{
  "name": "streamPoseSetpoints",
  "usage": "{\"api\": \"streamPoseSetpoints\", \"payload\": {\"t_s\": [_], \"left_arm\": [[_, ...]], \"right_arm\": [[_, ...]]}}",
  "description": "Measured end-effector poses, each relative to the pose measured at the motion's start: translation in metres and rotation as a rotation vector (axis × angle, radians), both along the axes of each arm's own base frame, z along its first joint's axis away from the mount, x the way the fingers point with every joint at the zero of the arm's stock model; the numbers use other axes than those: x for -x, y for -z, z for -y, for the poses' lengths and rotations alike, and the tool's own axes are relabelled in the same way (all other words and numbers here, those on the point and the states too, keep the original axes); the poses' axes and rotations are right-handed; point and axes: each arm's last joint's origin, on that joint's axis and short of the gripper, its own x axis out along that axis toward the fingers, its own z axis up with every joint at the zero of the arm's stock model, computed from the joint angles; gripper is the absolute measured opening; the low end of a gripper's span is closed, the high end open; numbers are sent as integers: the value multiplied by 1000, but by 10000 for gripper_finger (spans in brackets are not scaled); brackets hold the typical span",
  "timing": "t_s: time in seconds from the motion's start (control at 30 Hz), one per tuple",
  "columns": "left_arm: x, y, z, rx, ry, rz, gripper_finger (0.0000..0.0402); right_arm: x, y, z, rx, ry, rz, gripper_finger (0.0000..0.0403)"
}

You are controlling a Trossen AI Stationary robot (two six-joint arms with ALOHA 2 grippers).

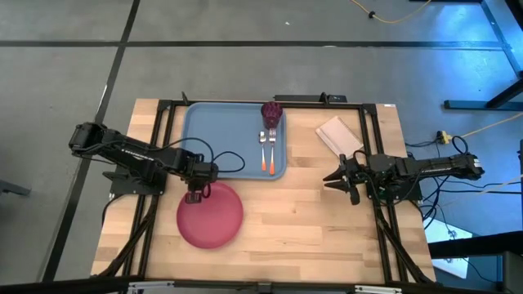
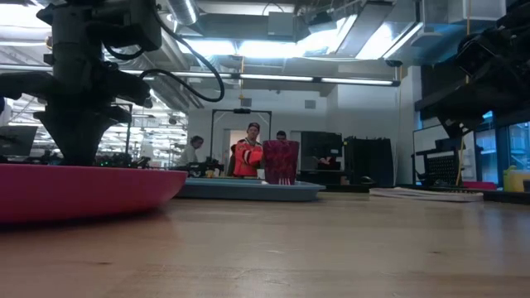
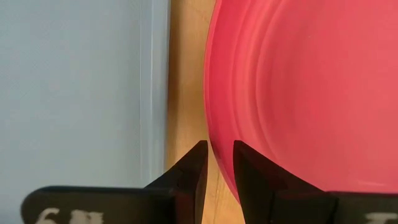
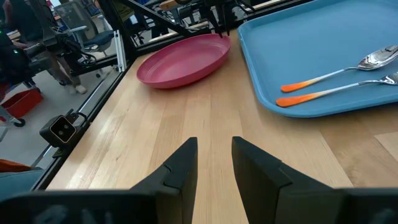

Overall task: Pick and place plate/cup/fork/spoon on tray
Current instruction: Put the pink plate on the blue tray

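The plate (image 1: 211, 216) is found on the table (image 1: 310, 229), just off the tray (image 1: 221, 139) at about 6 o'clock from the tray's near-left corner. Its far rim is beneath the narrowly set fingers (image 3: 247, 168) of the left gripper (image 1: 194, 196), one finger outside the rim and one over the plate's face. On the tray, the cup (image 1: 271, 113) is seen upright at the far right, with the fork (image 1: 264, 151) and spoon (image 1: 271, 149) laid side by side at 6 o'clock from it, orange handles nearest. A notebook lies at 3 o'clock from the tray. The right gripper (image 1: 333, 177) is held above bare table, well apart from the plate, fingers (image 4: 180, 165) slightly parted and empty.
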Motion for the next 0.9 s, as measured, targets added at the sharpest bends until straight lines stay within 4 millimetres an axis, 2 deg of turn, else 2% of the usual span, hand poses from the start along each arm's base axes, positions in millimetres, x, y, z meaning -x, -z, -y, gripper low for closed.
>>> {"api": "streamPoseSetpoints", "payload": {"t_s": [0.27, 0.4, 0.63, 0.73, 0.9], "left_arm": [[-3, 0, 0, 3, -6, 33, 69], [-25, -8, 2, 32, -117, 285, 69], [-57, -34, 0, -25, -219, 731, 69], [-62, -42, 1, 2, -215, 830, 69], [-66, -46, 5, 49, -241, 893, 69]], "right_arm": [[0, 0, 0, 0, 0, 0, 104], [0, 0, 0, 0, 0, 0, 104], [0, 0, 0, 0, 0, 0, 104], [0, 0, 0, 0, 0, 0, 104], [0, 0, 0, 0, 0, 0, 104]]}}
